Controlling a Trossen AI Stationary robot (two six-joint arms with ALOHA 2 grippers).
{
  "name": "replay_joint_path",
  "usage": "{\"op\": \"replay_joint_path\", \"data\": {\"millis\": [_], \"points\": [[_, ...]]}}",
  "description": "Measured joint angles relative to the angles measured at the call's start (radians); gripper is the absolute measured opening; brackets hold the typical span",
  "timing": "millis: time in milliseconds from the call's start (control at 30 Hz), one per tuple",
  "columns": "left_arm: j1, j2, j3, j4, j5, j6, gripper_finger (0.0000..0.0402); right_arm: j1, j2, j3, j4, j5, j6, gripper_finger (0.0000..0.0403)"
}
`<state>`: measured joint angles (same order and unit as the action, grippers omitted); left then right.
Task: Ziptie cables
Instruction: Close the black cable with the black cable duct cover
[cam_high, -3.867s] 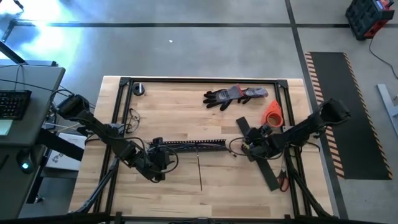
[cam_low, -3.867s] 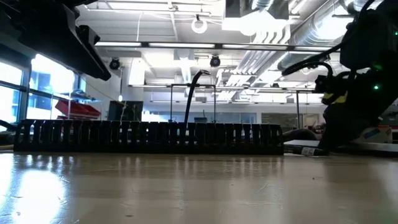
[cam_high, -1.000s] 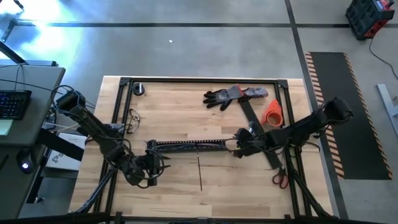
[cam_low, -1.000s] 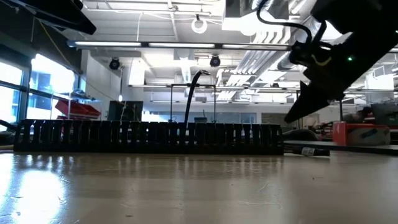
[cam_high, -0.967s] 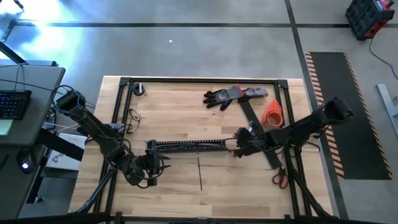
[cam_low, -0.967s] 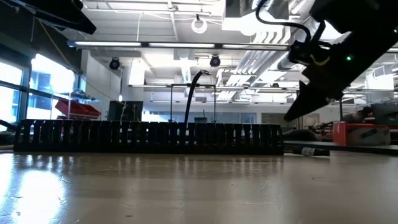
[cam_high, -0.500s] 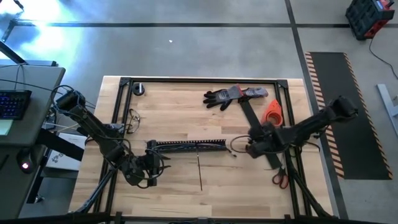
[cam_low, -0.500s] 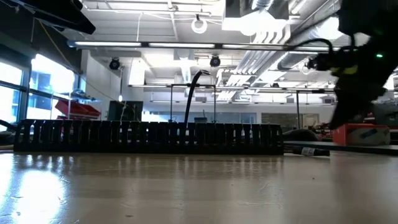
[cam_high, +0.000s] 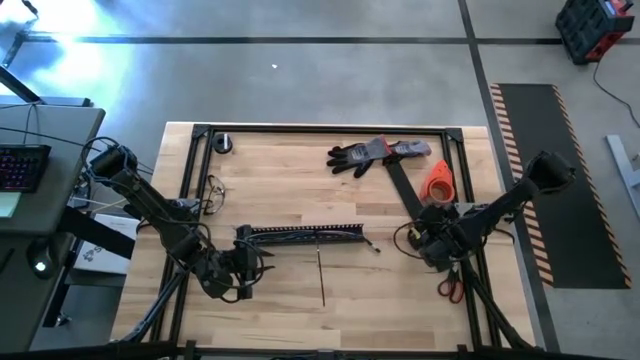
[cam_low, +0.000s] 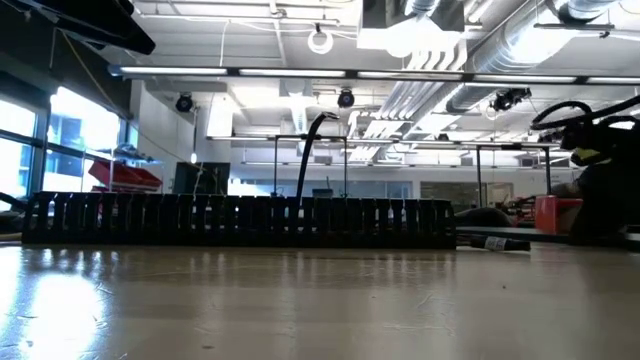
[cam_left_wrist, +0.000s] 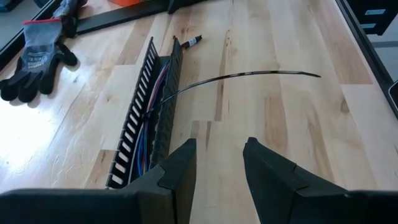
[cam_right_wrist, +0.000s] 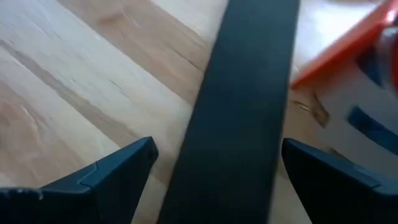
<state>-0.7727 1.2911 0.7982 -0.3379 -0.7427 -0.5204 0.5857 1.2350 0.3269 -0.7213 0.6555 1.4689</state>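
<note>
Thin coloured cables (cam_left_wrist: 144, 124) fill comb-toothed bar (cam_left_wrist: 163, 109).

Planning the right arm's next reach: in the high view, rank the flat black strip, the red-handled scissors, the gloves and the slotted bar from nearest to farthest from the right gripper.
1. Flat black strip: directly under the right gripper, whose fingers straddle it.
2. Red-handled scissors: just toward the table's near right edge.
3. Slotted bar: table centre, holding the cables.
4. Gloves: along the far edge. Items 3 and 4 are nearly tied.
</note>
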Motion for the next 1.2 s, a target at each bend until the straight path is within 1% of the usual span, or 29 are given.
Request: {"op": "replay_joint_path", "data": {"millis": [100, 167, 233, 433, 633, 733, 867, 933, 1000, 1100, 1200], "points": [[0.000, 0.000, 0.000, 0.001, 0.000, 0.000, 0.0115, 0.000, -0.003, -0.062, 0.140, 0.019, -0.007, 0.0339], [0.000, 0.000, 0.000, 0.002, 0.000, -0.001, 0.0115, 0.000, 0.000, -0.092, 0.211, 0.027, 0.002, 0.0324], [0.000, 0.000, 0.000, 0.006, -0.001, -0.002, 0.0115, 0.000, -0.001, -0.107, 0.239, 0.034, -0.003, 0.0303], [0.000, 0.001, 0.000, 0.008, -0.001, -0.010, 0.0115, -0.001, 0.002, -0.107, 0.279, 0.030, -0.040, 0.0218], [-0.001, 0.002, 0.000, 0.013, 0.001, -0.010, 0.0115, -0.001, 0.007, -0.112, 0.327, 0.041, -0.069, 0.0215], [-0.002, 0.002, 0.000, 0.015, 0.004, -0.010, 0.0115, -0.001, 0.008, -0.115, 0.397, 0.067, -0.104, 0.0215], [-0.007, 0.002, 0.000, 0.015, 0.004, -0.010, 0.0115, -0.001, 0.009, -0.115, 0.490, 0.068, -0.145, 0.0212], [-0.007, 0.002, 0.000, 0.019, 0.004, -0.010, 0.0115, -0.001, 0.009, -0.115, 0.541, 0.076, -0.161, 0.0199], [-0.007, 0.002, 0.000, 0.023, 0.004, -0.010, 0.0115, 0.001, 0.009, -0.112, 0.586, 0.061, -0.196, 0.0172], [-0.006, 0.002, 0.000, 0.024, -0.003, -0.003, 0.0115, 0.000, 0.010, -0.115, 0.633, 0.071, -0.257, 0.0151], [-0.005, 0.002, 0.000, 0.025, -0.007, -0.002, 0.0115, 0.000, 0.010, -0.114, 0.634, 0.082, -0.287, 0.0131]]}}
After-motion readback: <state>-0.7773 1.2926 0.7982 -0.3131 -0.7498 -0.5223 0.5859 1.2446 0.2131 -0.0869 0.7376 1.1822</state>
